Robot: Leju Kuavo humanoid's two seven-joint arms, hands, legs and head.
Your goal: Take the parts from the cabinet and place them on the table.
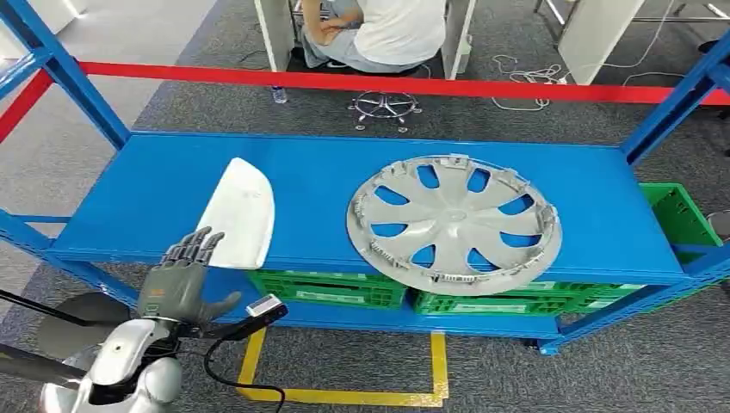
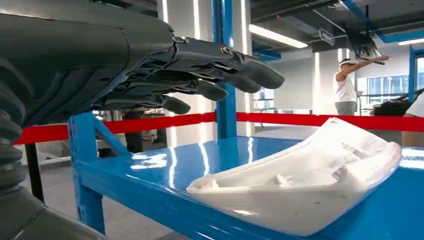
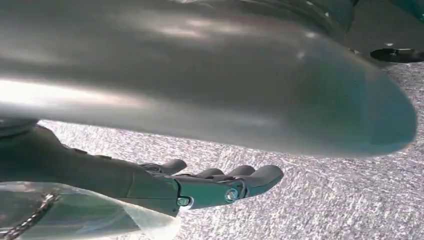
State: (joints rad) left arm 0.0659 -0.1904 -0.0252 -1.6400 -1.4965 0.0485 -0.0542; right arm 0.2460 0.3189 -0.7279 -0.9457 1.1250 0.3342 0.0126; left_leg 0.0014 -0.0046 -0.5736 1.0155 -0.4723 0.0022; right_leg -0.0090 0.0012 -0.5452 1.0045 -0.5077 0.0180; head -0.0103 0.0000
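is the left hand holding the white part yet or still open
Open. The left hand hovers at the near end of the white part, fingers spread above it, nothing gripped; the part lies on the blue shelf.

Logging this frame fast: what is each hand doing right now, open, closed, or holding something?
Left hand: open, fingers extended just short of the white part, holding nothing.
Right hand: open, hanging over the floor, holding nothing.

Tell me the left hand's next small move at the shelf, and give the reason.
Probably ease the left hand forward and down onto the near end of the white part, then close on it. The hand hovers open at the shelf's front edge, fingers above and short of the part, holding nothing. The grey wheel cover lies farther to the right.
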